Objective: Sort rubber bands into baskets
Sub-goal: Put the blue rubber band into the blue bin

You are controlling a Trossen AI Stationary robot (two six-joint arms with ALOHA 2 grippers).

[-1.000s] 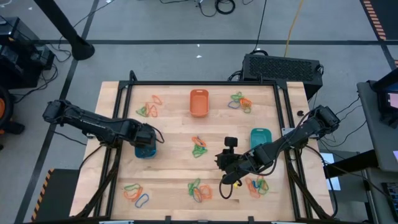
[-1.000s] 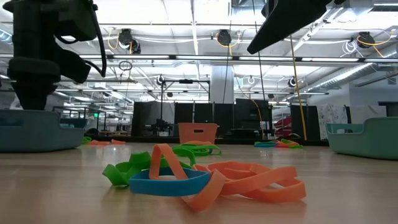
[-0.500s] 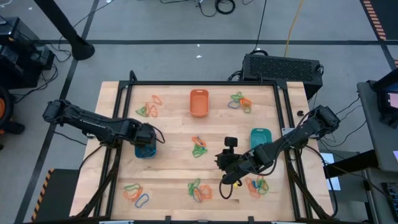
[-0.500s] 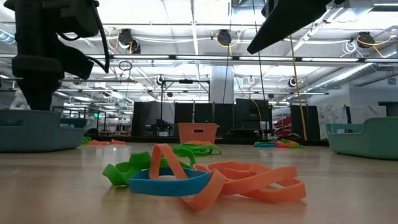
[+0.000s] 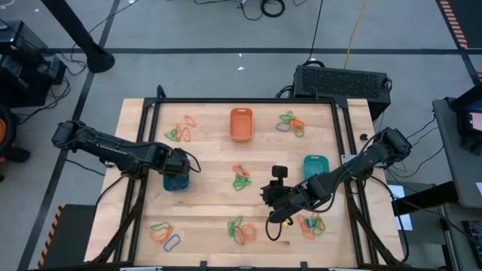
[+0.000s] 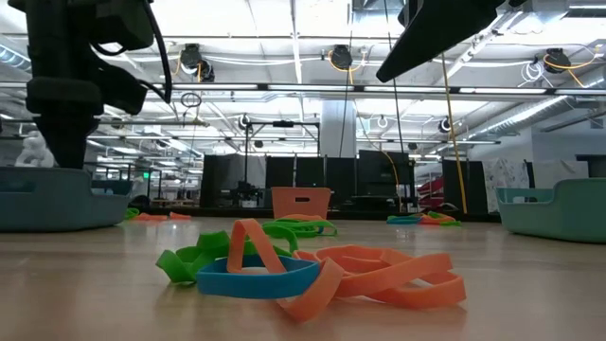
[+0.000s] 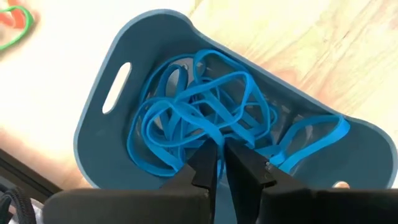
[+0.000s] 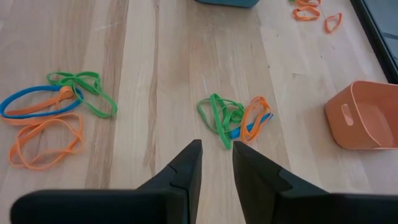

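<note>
Left gripper (image 7: 219, 160) hangs over blue basket (image 7: 118, 93) of blue bands (image 7: 186, 112), fingers nearly shut, a blue band still between them. Right gripper (image 8: 216, 155) hovers mid-table, parted, empty.

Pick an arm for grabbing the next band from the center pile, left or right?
Right, probably. The right tool hovers over bare wood beside the center pile, which shows just ahead in its wrist view, nothing between its fingers. The left tool is over the blue basket.

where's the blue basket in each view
High: blue basket left of centre, under the left gripper.
Low: far left edge.
Left wrist: fills the frame, full of blue bands.
Right wrist: only a rim at the top edge.
Shared landmark: orange basket.
</note>
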